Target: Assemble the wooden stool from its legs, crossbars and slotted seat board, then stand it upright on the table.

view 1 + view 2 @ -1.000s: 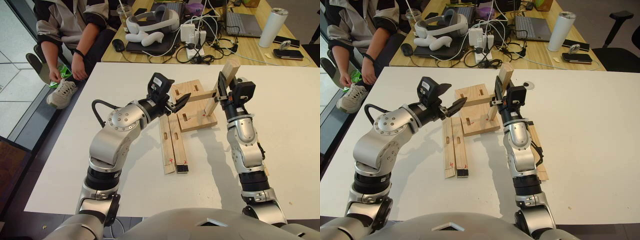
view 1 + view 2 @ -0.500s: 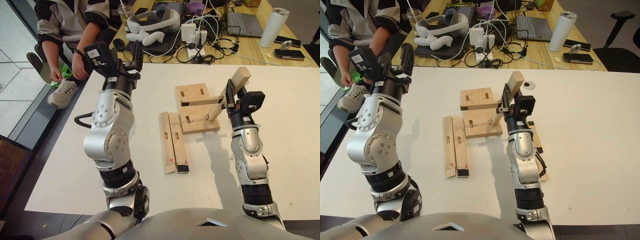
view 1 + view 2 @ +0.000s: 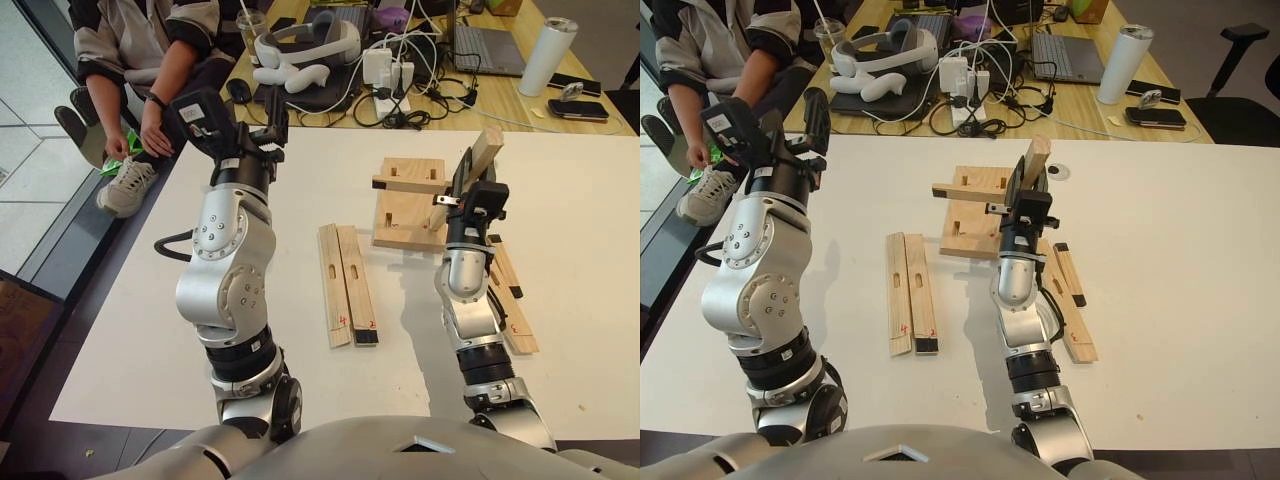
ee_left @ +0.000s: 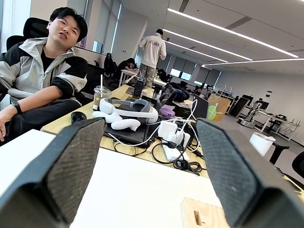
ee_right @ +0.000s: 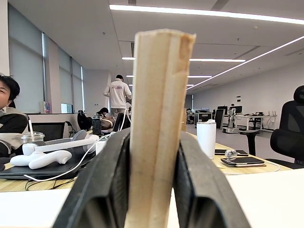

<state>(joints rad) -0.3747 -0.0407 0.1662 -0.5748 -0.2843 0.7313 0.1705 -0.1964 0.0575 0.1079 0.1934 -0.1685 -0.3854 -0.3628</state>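
stool leg [image 5: 159, 118] in right fingers [image 5: 102, 190], headset [image 3: 305, 40] and cables [image 3: 420, 95] behind.

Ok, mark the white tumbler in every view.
Left eye view: white tumbler at the right end of the far desk.
Right eye view: tumbler there too, beside the laptop.
Left wrist view: tumbler just outside the open left hand.
Right wrist view: tumbler close beside the held leg.
Shared landmark: the white headset on that desk.

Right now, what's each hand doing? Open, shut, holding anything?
Left hand: open, holding nothing.
Right hand: closed on the wooden leg.
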